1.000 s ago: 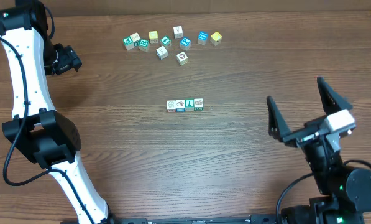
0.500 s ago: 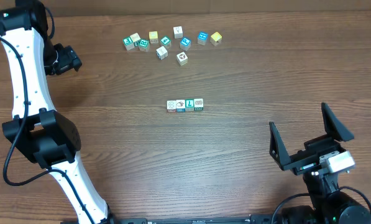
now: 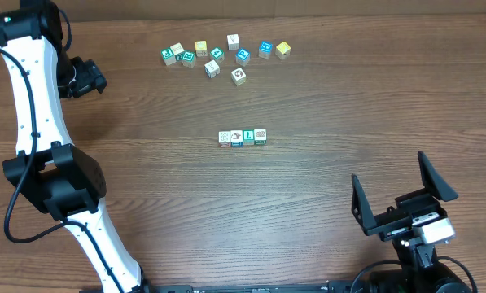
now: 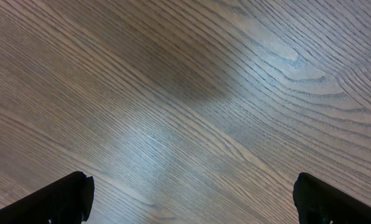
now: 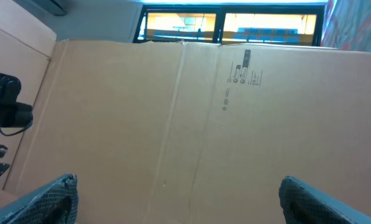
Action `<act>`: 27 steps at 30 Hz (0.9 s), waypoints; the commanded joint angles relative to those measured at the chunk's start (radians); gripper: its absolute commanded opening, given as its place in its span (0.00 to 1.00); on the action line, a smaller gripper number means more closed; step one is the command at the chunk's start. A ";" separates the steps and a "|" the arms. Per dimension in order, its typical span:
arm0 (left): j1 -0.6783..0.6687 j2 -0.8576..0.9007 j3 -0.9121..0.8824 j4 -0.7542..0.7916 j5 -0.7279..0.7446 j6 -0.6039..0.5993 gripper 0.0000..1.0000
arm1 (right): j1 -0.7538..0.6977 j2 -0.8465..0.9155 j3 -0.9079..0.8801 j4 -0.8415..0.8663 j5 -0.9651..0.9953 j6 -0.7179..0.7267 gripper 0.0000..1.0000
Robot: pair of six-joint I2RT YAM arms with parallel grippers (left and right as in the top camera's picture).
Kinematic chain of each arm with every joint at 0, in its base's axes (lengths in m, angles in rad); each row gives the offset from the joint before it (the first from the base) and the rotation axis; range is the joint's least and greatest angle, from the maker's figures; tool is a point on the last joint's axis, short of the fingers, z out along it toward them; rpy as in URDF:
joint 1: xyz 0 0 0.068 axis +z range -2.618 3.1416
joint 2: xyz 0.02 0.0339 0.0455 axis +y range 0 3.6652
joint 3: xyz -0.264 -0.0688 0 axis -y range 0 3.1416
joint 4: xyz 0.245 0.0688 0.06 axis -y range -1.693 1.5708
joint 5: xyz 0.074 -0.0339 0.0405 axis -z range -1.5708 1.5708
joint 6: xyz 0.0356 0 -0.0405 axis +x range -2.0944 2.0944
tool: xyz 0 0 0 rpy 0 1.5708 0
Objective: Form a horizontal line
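Note:
The horizontal line (image 3: pixel 243 137) is a straight row of four tiny whitish cubes with orange, teal and green marks, edges touching, at the table's middle. My right gripper (image 3: pixel 397 198) is open and empty at the front right, well away from the row. Its wrist view points up at a cardboard wall, with its open gripper (image 5: pixel 179 202) holding nothing. My left gripper (image 3: pixel 86 77) is at the far left, far from the row. Its wrist view shows only bare wood between the wide-apart tips of the open gripper (image 4: pixel 191 199).
A loose scatter of several similar small cubes (image 3: pixel 226 53) lies along the far edge. The left arm's white links (image 3: pixel 31 106) run down the left side. A cardboard wall (image 5: pixel 204 124) stands behind the table.
My right gripper has pulled back toward the front edge and tilted upward, staying open. The left arm and the cubes have not moved.

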 commanded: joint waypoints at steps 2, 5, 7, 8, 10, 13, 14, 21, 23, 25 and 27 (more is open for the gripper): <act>-0.013 -0.001 -0.005 -0.001 -0.009 -0.014 1.00 | -0.005 -0.024 -0.042 0.005 -0.004 -0.004 1.00; -0.013 -0.001 -0.005 -0.001 -0.009 -0.014 0.99 | -0.005 -0.024 -0.054 0.005 -0.004 -0.004 1.00; -0.013 -0.001 -0.005 -0.001 -0.009 -0.014 1.00 | -0.005 -0.024 -0.063 0.009 -0.002 -0.004 1.00; -0.013 -0.001 -0.005 -0.001 -0.009 -0.014 1.00 | -0.005 -0.024 -0.067 0.008 -0.001 -0.004 1.00; -0.013 -0.001 -0.005 -0.001 -0.009 -0.014 0.99 | -0.005 -0.024 -0.081 0.011 -0.001 -0.004 1.00; -0.013 -0.001 -0.005 -0.001 -0.009 -0.014 0.99 | -0.005 -0.024 -0.110 0.022 -0.001 -0.003 1.00; -0.013 -0.001 -0.005 -0.001 -0.009 -0.014 0.99 | -0.005 -0.024 -0.119 0.024 -0.001 -0.003 1.00; -0.013 -0.001 -0.005 -0.001 -0.009 -0.014 0.99 | -0.005 -0.024 -0.174 0.034 0.000 -0.004 1.00; -0.013 -0.001 -0.005 -0.001 -0.009 -0.014 0.99 | -0.004 -0.024 -0.173 -0.004 -0.001 -0.003 1.00; -0.013 -0.001 -0.005 -0.001 -0.009 -0.014 1.00 | -0.004 -0.024 -0.173 -0.035 -0.001 -0.003 1.00; -0.013 -0.001 -0.005 -0.001 -0.009 -0.014 0.99 | -0.004 -0.024 -0.173 -0.087 -0.001 -0.003 1.00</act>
